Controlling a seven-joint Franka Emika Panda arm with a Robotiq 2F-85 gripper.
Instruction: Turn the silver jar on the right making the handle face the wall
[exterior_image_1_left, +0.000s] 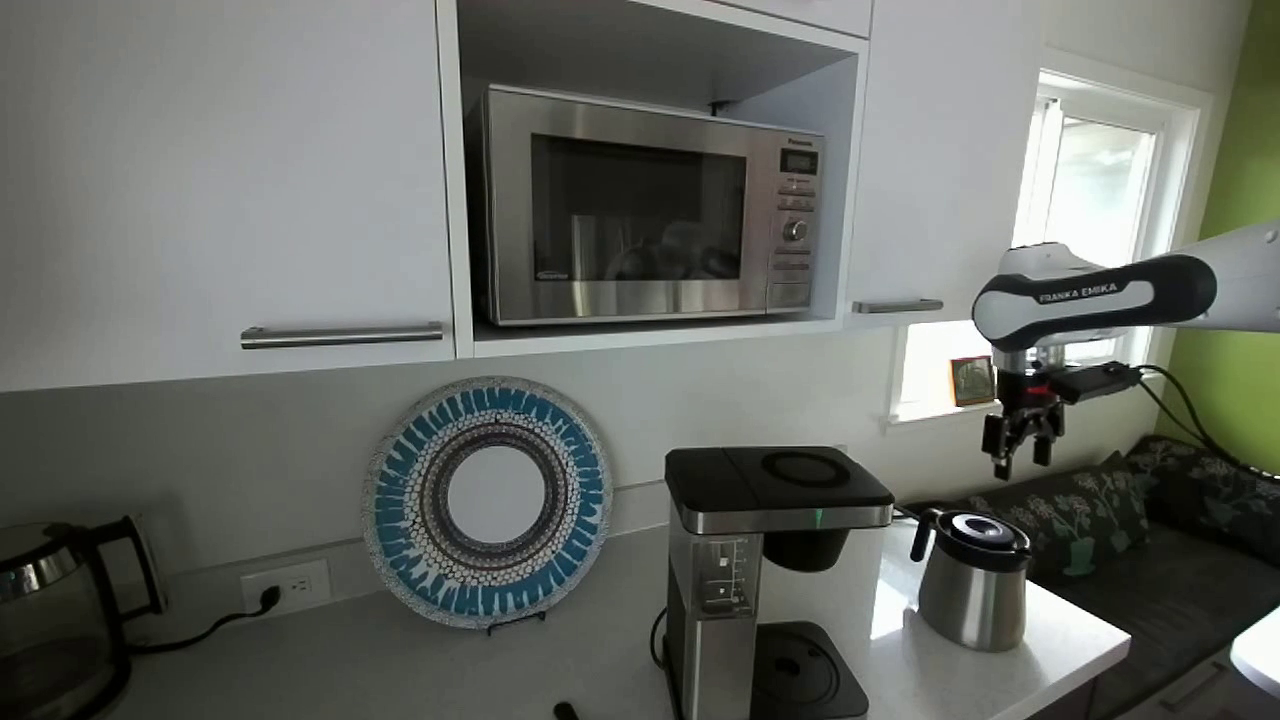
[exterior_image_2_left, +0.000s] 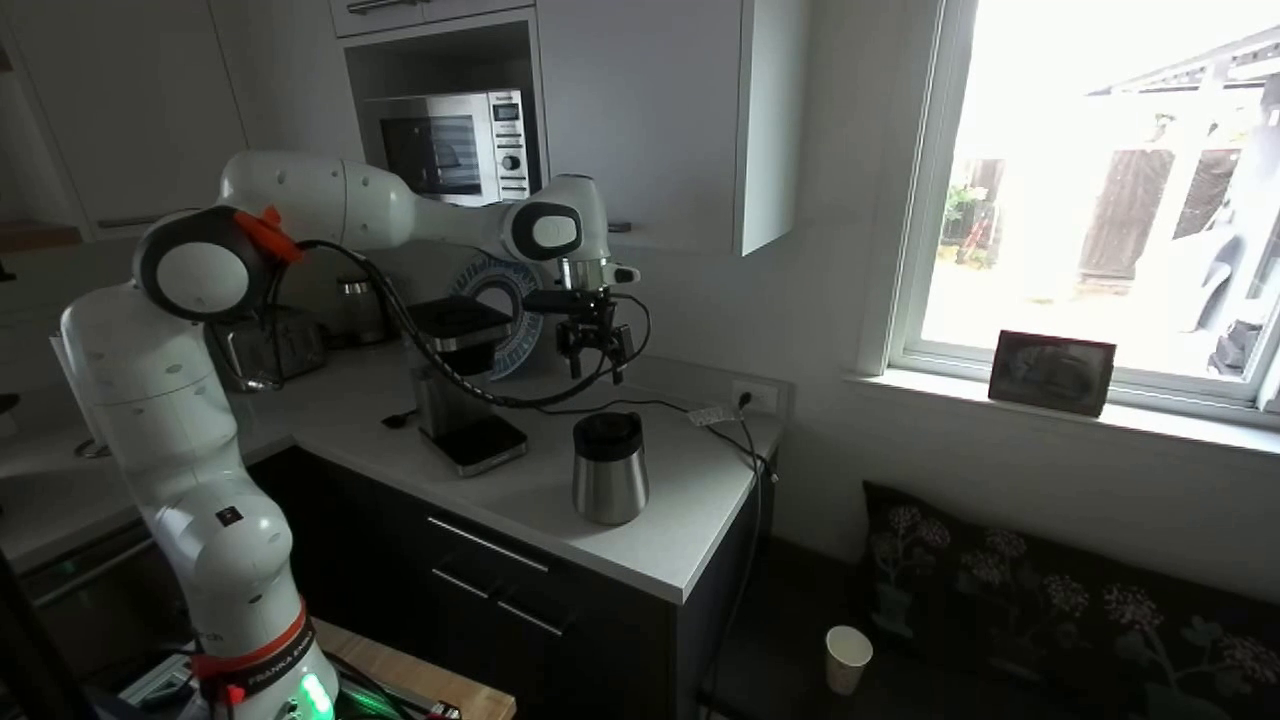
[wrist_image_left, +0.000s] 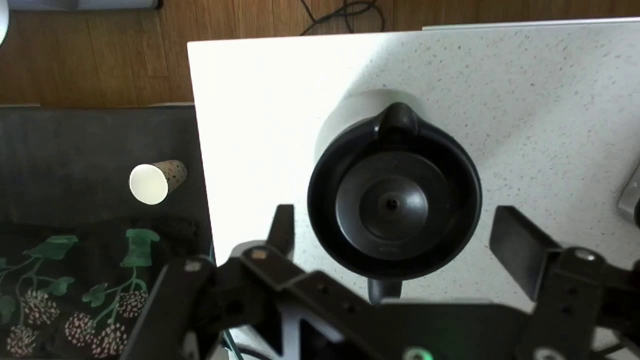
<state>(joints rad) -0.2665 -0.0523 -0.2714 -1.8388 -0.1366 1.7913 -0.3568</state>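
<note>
The silver jar (exterior_image_1_left: 972, 605) stands upright near the counter's end. It shows in both exterior views (exterior_image_2_left: 610, 488), and its black lid (wrist_image_left: 392, 210) fills the middle of the wrist view. Its dark handle (exterior_image_1_left: 924, 535) sticks out on the side away from the counter's front edge, the spout opposite. In the wrist view the handle (wrist_image_left: 384, 289) points down the picture, partly covered by the gripper body. The white wall (exterior_image_2_left: 690, 325) is behind the counter. My gripper (exterior_image_1_left: 1022, 458) is open and empty above the jar (exterior_image_2_left: 596, 368), with a finger to each side of it in the wrist view (wrist_image_left: 395, 220).
The coffee machine (exterior_image_1_left: 712, 600) stands beside the jar. A power cable (exterior_image_2_left: 640, 403) runs along the counter behind it to the socket (exterior_image_2_left: 757, 396). Cabinets and a microwave (exterior_image_1_left: 650, 210) hang above. A paper cup (exterior_image_2_left: 848, 660) is on the dark bench beyond the counter's end.
</note>
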